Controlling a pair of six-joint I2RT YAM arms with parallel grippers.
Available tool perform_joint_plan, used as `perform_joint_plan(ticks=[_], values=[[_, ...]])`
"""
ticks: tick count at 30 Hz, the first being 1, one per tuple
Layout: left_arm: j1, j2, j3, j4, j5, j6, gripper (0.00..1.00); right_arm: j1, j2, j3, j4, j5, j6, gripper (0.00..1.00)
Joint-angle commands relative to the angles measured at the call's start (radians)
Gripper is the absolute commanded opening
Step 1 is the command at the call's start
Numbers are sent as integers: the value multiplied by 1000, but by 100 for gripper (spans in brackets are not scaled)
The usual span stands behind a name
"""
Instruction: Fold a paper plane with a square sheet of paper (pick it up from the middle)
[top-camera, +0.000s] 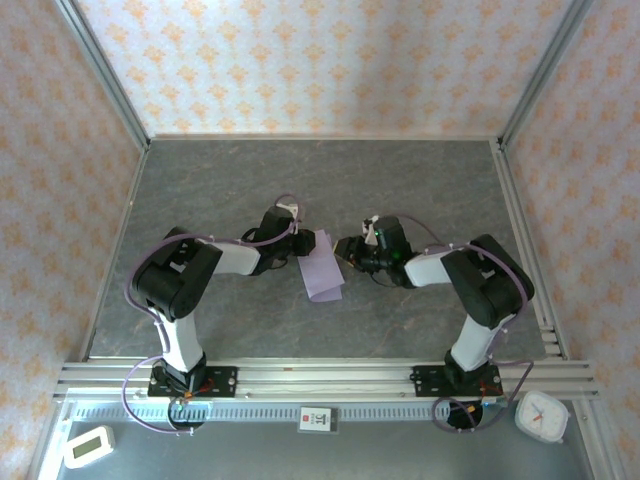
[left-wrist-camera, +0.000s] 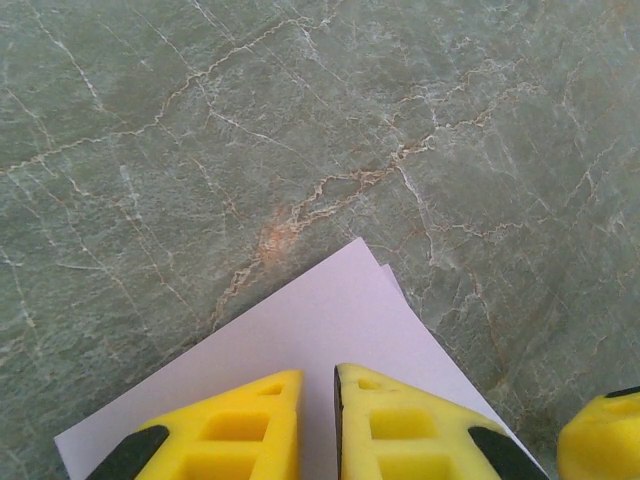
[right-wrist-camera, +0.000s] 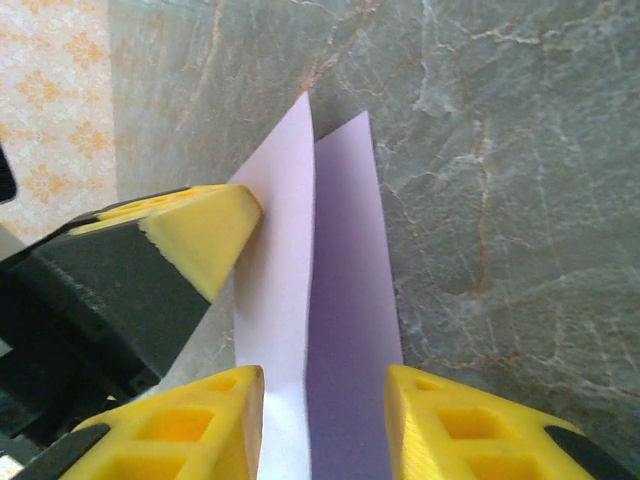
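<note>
Sheet: the square sheet of paper (right-wrist-camera: 340, 300) is half folded. The half on the right of my right gripper's centre line lies flat on the table (left-wrist-camera: 200, 150), and the left half is a raised flap over it, its free edge running lengthwise.
Left gripper: the left gripper (left-wrist-camera: 318, 372) is closed to a thin slit with the sheet's edge running into it. I read that as a pinch on the raised half. From the right wrist, one of its yellow pads (right-wrist-camera: 200, 235) touches that flap's outer face.
Right gripper: the right gripper (right-wrist-camera: 322, 372) is spread, with one finger on either side of the sheet and the flap's free edge roughly midway between them. It grips nothing.
Step in hand: I judge this to be the first centre fold, with the flap already over the flat half.
How I'd do it well: I'd carry the flap's free edge across in a low arc towards the far edge and match the corners before letting go. I'd use the right fingers to pin the flat half just beside the crease so it can't slide on the smooth stone.
Then: I'd press along the crease from the near end outward, not from the middle.
Watch for: thin paper buckles if both arms pull apart, and a skewed edge here will twist every later fold.
</note>
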Motion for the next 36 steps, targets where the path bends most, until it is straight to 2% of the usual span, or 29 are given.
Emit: perform_joint_plan(ticks=[1, 7, 16, 27, 36], values=[[-8, -49, 8, -3, -11, 15, 18, 5, -33, -7, -8, 22, -11, 36], [-16, -68, 11, -9, -9, 12, 18, 8, -2, 0, 33, -19, 14, 38], [-32, -65, 40, -39, -14, 26, 18, 24, 32, 29, 40, -31, 15, 29], [-40, -56, 49, -48, -20, 35, 18, 32, 35, 40, 49, -35, 20, 35], [-43, -54, 44, -46, -24, 35, 18, 35, 11, 10, 95, -25, 49, 34]])
